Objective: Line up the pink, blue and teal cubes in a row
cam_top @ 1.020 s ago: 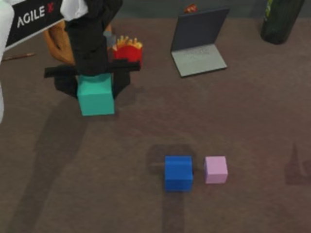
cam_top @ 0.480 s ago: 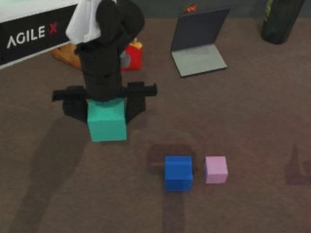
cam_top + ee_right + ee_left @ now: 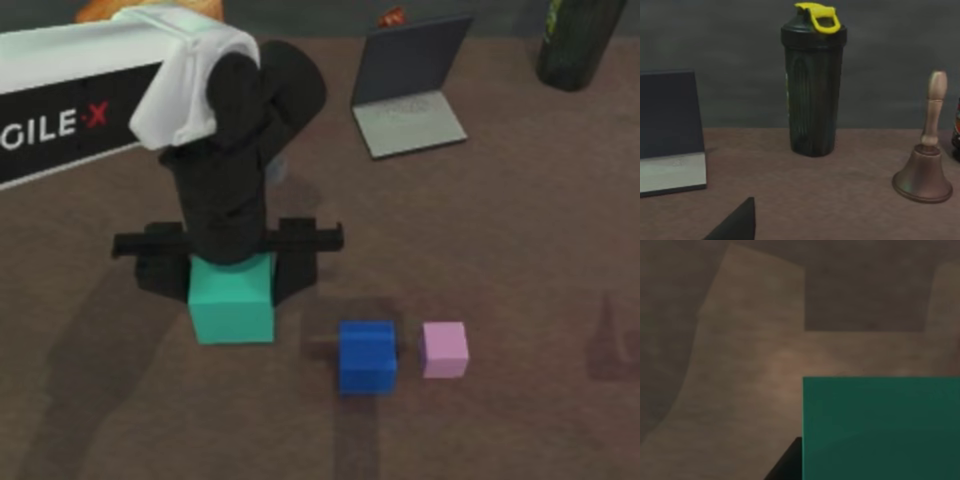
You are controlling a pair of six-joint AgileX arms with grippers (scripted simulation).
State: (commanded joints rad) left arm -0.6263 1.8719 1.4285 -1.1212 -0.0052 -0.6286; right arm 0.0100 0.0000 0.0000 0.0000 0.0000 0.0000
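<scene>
My left gripper (image 3: 231, 286) is shut on the teal cube (image 3: 232, 310), a black finger on each side of it, left of the other two cubes. The left wrist view shows the teal cube (image 3: 880, 430) at the lower right, with one finger (image 3: 787, 465) pressed against its side. The blue cube (image 3: 367, 356) rests on the table a short gap to the right of the teal one. The smaller pink cube (image 3: 444, 349) sits just right of the blue one. My right arm is outside the top view; in its wrist view one finger (image 3: 742, 220) shows off to the side with nothing against it.
An open laptop (image 3: 410, 90) stands at the back centre and a dark shaker bottle (image 3: 578, 40) at the back right. The right wrist view shows that bottle (image 3: 814, 85), a brass bell (image 3: 925, 170) and the laptop's edge (image 3: 667, 130).
My left arm has carried the teal cube forward and to the right, from beside the fries at the back to just left of the blue cube. The blue and pink cubes have not moved.
</scene>
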